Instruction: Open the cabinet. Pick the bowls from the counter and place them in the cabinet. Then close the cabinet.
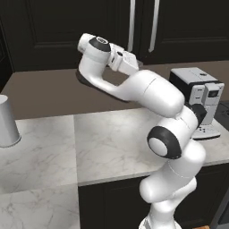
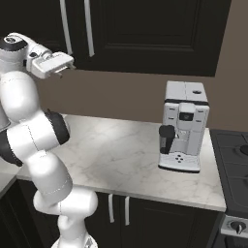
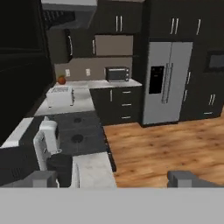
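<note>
The cabinet [image 1: 80, 27] [image 2: 145, 34] hangs above the counter with both panelled doors shut, its two silver bar handles [image 1: 132, 24] [image 2: 88, 26] side by side. My gripper [image 2: 69, 65] [image 3: 116, 178] is raised near the lower ends of the handles and points sideways to the right, along the counter. Its fingertips [image 3: 43, 177] stand far apart and open, with nothing between them. The white marble counter [image 1: 103, 143] [image 2: 116, 150] lies below. The bowls are out of view.
A grey-white cylinder cup [image 1: 6, 121] stands at the counter's left. A white coffee machine [image 1: 201, 98] [image 2: 184, 126] [image 3: 46, 142] sits at the right, with a black stove [image 2: 232, 155] [image 3: 78, 127] beyond it. A brown wall panel [image 1: 44, 89] backs the counter.
</note>
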